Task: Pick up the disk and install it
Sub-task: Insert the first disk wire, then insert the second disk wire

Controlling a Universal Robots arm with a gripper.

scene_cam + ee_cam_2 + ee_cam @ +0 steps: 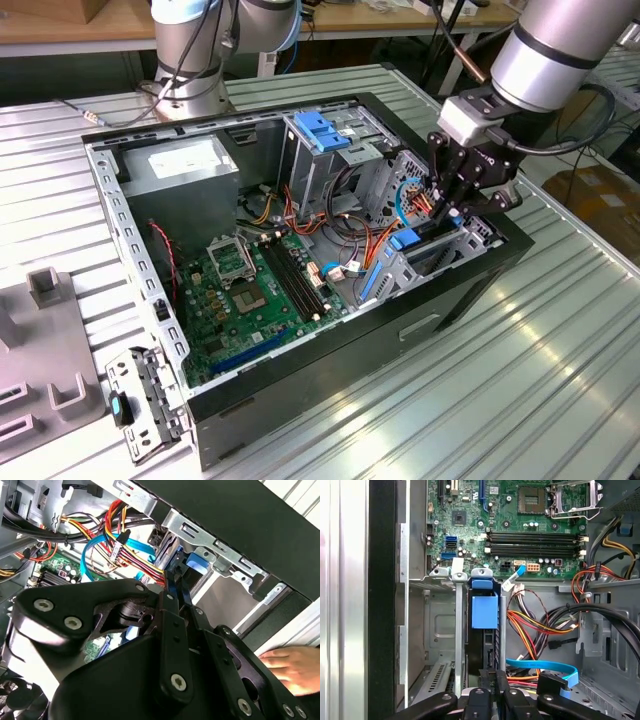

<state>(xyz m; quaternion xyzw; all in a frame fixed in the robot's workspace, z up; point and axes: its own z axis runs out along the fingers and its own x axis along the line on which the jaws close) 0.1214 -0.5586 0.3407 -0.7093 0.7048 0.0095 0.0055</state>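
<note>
First wrist view: the disk (484, 630) stands on edge in the drive cage (440, 625), long axis running straight away from the gripper (492, 682), whose fingers are closed on its near end.

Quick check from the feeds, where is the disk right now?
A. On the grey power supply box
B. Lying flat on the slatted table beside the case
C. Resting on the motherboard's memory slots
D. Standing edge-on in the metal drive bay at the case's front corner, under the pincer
D: in the first wrist view the disk, with its blue rail end, sits edge-on between the walls of the drive bay, with the pincer at its near edge.
</note>
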